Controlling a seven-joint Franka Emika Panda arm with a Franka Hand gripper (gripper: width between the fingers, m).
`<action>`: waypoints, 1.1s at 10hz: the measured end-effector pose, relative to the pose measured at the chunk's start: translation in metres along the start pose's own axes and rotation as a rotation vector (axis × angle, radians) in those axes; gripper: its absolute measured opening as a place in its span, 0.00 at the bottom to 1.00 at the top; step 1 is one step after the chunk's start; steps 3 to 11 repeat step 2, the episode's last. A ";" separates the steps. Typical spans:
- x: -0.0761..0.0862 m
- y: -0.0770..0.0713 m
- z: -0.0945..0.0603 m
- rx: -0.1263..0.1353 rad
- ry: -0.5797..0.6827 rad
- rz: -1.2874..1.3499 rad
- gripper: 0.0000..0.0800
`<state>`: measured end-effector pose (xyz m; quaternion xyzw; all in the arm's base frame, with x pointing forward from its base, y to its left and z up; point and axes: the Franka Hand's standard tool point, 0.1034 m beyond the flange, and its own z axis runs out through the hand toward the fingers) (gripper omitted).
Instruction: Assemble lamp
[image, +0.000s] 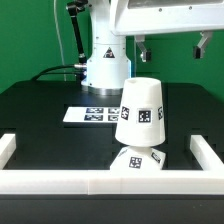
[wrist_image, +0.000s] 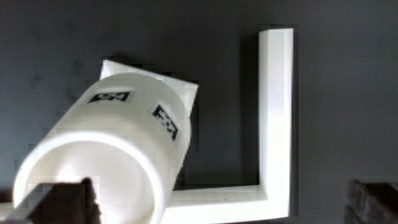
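Hanging up high over the desk (image: 30, 110), the fingers (image: 172, 46) are spread wide with nothing between them, well above everything else. Below them the shade (image: 140, 112) sits upright on top of the base (image: 138, 160), which lies right against the white rail (image: 110, 181) at the front edge. From the wrist view the shade (wrist_image: 116, 140) stands on the flat square base (wrist_image: 157, 80) inside the corner of the rail (wrist_image: 274, 110). Can't see the bulb anywhere, probably hidden. The marker board (image: 88, 115) lies flat just behind, near the arm's pedestal (image: 106, 65).
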<state>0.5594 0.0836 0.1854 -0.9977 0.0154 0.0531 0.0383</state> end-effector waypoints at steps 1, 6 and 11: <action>0.000 0.000 0.001 0.000 -0.001 0.001 0.87; 0.000 0.000 0.001 0.000 -0.001 0.001 0.87; 0.000 0.000 0.001 0.000 -0.001 0.001 0.87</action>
